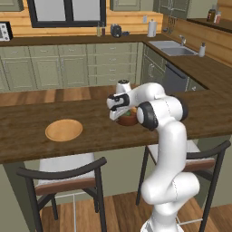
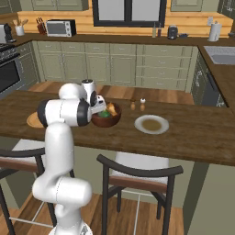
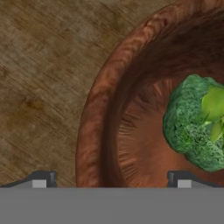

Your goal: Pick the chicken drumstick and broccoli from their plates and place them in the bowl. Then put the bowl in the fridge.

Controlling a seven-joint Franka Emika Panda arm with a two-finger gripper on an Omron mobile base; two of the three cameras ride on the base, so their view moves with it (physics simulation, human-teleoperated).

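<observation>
Two dark fingertips (image 3: 43, 178) rise at the bottom of the hand view, spread wide, with the bowl's (image 3: 94, 131) reddish-brown rim running up between them; nothing is pinched. One tip stands over the bare counter (image 3: 39, 78) outside the rim, the other over the bowl's inner wall, so the jaws straddle the wall of the bowl. Whether the tips touch the wood cannot be told. Broccoli (image 3: 192, 124) lies inside the bowl, beyond and to the side of the inner tip, clear of the gap between the jaws. From the right base view the gripper (image 2: 99, 106) sits low at the bowl's left edge, toward the back, and the bowl holds a green piece plus an orange-brown lump, the drumstick (image 2: 111, 109), on the far side from the jaws. A pale grey plate (image 2: 151, 124) lies on the counter well beyond the bowl, on the side away from the gripper, with two small shakers (image 2: 137, 104) behind it. From the left base view a tan plate (image 1: 64, 130) rests on the counter well apart from the gripper (image 1: 118, 113), on the side opposite the bowl.
</observation>
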